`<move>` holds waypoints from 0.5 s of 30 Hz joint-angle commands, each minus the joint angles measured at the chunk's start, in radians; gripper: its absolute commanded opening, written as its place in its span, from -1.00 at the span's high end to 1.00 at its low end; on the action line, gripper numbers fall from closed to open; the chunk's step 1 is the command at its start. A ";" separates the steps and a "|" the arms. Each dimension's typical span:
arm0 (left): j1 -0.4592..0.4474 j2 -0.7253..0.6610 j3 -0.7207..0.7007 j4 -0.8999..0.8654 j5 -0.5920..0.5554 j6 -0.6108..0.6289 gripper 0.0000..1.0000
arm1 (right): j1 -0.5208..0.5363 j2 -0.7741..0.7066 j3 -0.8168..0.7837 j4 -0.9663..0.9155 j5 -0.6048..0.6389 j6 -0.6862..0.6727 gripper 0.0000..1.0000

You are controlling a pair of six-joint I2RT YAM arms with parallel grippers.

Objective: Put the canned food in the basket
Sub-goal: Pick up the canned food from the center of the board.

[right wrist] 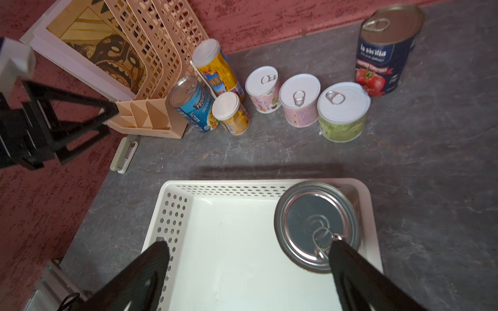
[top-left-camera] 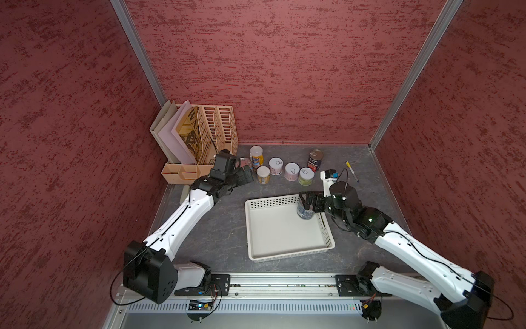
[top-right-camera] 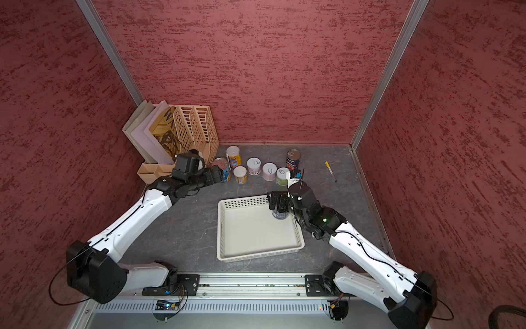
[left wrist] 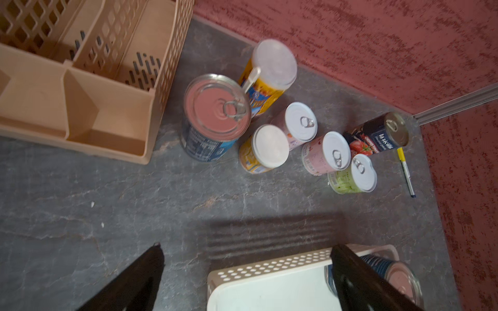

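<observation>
One can (right wrist: 316,226) is stood upright in far right corner of basket (right wrist: 172,215), long axis vertical, pull-tab up. Tab is seen in right wrist view only, masked by right gripper (top-left-camera: 307,202) in both top views. Right gripper and left gripper (left wrist: 245,246) jaws are spread wide, nothing gripped.

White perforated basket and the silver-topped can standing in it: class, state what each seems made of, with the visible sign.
The white perforated basket looks like moulded plastic, faintly glossy: even colour, neat holes, rounded rim. The silver-topped can inside it looks like metal: mirror-bright lid with pressed rings and pull-tab.
</observation>
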State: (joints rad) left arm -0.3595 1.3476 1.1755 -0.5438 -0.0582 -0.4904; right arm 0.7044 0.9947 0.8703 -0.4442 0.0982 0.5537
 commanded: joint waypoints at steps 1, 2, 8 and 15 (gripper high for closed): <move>-0.005 0.072 0.054 0.047 -0.070 0.056 -0.99 | -0.004 -0.014 -0.002 -0.017 -0.067 0.040 -0.97; -0.006 0.094 0.065 0.067 -0.069 0.076 -0.99 | -0.005 -0.018 -0.002 -0.017 -0.070 0.042 -0.97; -0.003 0.223 0.168 0.078 -0.104 0.136 -0.99 | -0.005 -0.040 -0.006 -0.021 -0.086 0.050 -0.97; 0.011 0.454 0.400 -0.096 -0.132 0.156 -0.99 | -0.005 -0.029 -0.007 -0.017 -0.101 0.062 -0.97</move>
State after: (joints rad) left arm -0.3550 1.7393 1.4998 -0.5480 -0.1493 -0.3580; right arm 0.7044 0.9653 0.8692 -0.4580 0.0212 0.6029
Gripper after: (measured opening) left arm 0.996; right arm 0.984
